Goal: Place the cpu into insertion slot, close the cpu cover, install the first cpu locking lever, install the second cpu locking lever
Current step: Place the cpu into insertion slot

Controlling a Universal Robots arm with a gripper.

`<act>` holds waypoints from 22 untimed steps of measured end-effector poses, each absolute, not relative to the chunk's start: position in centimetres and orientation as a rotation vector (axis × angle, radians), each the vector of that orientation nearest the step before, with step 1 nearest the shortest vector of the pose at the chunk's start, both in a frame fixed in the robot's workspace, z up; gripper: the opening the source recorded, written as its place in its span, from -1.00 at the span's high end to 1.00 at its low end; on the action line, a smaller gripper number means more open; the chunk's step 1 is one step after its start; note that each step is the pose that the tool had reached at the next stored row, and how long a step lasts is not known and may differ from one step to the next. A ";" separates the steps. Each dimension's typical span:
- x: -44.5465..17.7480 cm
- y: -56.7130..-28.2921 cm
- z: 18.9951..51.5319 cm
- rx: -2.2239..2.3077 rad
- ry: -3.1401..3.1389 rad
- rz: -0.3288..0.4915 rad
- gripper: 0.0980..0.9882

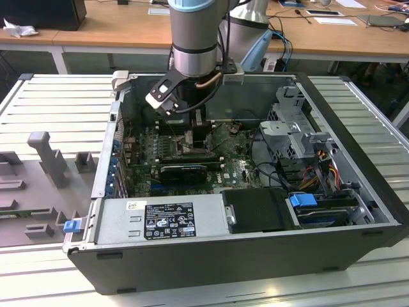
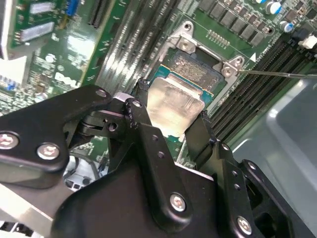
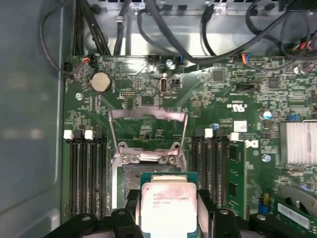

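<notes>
Pincer clenched on the cpu, which hides most of the insertion slot. Memory slots flank it both sides.

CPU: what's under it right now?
The socket: its dark centre shows past the CPU, held in the claw. The part beneath the chip is covered.

The exterior view looks steeply down from beyond the near wall of the computer case onto the motherboard. Both wrist views hang close above that board, facing down, and share the cpu and the insertion slot.
</notes>
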State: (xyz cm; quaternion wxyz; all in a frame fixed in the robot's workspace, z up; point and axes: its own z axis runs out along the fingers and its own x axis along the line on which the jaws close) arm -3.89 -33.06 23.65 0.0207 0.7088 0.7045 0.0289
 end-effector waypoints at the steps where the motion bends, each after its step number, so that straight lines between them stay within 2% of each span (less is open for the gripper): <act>1: -3.9 -32.9 23.3 2.198 2.185 0.090 0.00; 22: -4.3 -31.9 20.4 2.192 2.191 0.090 0.00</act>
